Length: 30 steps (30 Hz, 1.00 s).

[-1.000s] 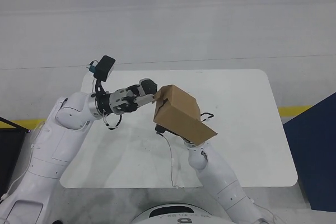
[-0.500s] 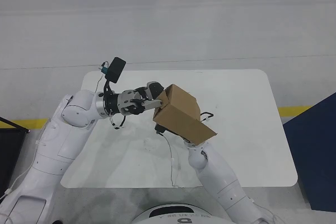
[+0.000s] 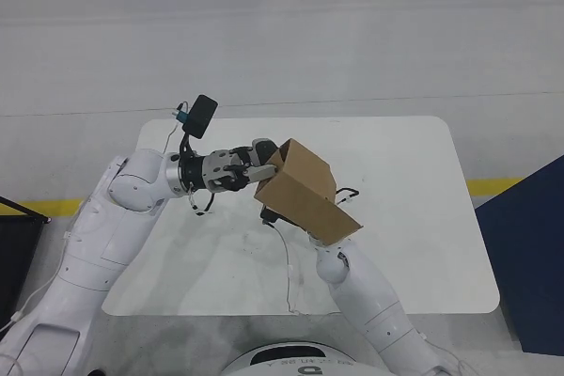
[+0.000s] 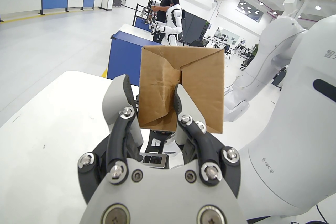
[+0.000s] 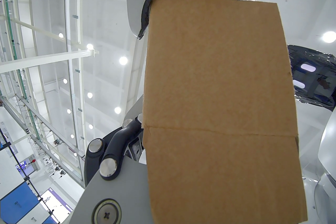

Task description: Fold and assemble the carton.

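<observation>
A brown carton [image 3: 305, 193] hangs tilted above the middle of the white table [image 3: 414, 160]. My right gripper is under it, shut on it from below; one finger [image 5: 126, 134] lies against the carton's side [image 5: 218, 104]. My left gripper [image 3: 263, 171] is at the carton's left end and open. In the left wrist view its fingers [image 4: 126, 93] straddle a creased end flap [image 4: 157, 88] of the carton [image 4: 202, 78], which is folded inward. One pad touches the flap's inner edge; the other stands just off its outer face.
A dark blue partition [image 3: 545, 263] stands off the table's right side. A yellow floor line [image 3: 493, 186] runs behind it. Bare table surface [image 4: 52, 117] lies below the left gripper. A thin cable [image 3: 284, 263] trails along the right arm.
The left gripper has moved right and closed in on the carton's left end, its fingers now around the end flap. The carton has shifted very slightly left.
</observation>
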Motion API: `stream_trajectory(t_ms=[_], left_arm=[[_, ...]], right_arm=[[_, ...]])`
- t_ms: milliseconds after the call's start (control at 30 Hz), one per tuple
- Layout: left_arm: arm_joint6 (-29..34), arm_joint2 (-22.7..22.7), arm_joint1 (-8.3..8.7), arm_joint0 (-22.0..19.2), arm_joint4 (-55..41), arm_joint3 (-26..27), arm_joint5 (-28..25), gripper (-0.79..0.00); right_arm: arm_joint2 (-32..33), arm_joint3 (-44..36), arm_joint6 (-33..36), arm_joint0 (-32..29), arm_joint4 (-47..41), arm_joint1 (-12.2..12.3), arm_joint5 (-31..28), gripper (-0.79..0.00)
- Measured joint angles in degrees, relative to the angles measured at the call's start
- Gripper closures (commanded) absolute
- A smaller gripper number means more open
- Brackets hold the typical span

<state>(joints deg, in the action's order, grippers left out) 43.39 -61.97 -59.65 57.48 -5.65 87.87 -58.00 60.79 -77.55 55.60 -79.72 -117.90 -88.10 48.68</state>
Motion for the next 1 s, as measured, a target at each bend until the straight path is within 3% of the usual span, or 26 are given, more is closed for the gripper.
stream_trajectory(t_ms=[100, 167, 300, 433, 733, 833, 1000], left_arm=[[-0.2, 0.1, -0.01, -0.1, -0.1, -0.2, 0.0, -0.403], [-0.1, 0.2, 0.02, -0.1, -0.1, 0.1, 0.0, -0.52], [0.0, -0.3, 0.2, 0.3, -0.2, 0.7, 0.0, -0.683], [0.3, -1.4, 0.58, 1.4, -0.4, 1.6, 0.0, -0.727], [-0.3, -4.6, 1.33, 3.8, -1.6, 2.9, 0.0, -0.714], [-1.4, -6.5, 1.59, 4.6, -1.7, 1.3, 0.0, -0.508], [-3.1, -6.4, 1.42, 3.4, -1.0, -2.0, 2.6, -0.499]], right_arm=[[0.0, -0.1, 0.0, -0.1, 0.0, 0.0, 0.0, 0.0], [0.1, -0.2, 0.0, -0.2, 0.1, 0.0, 0.0, 0.0], [0.1, -0.2, 0.0, -0.3, 0.1, 0.0, 0.0, 0.0], [0.1, -0.3, 0.0, -0.3, 0.3, 0.0, 0.0, 0.0], [-0.1, -0.2, -0.1, -0.3, 0.4, -0.1, 0.1, 0.0], [-0.2, -0.2, 0.0, -0.4, 0.5, -0.1, 0.0, 0.0], [-0.2, -0.2, 0.1, -0.5, 0.6, -0.1, -0.1, 0.0]])
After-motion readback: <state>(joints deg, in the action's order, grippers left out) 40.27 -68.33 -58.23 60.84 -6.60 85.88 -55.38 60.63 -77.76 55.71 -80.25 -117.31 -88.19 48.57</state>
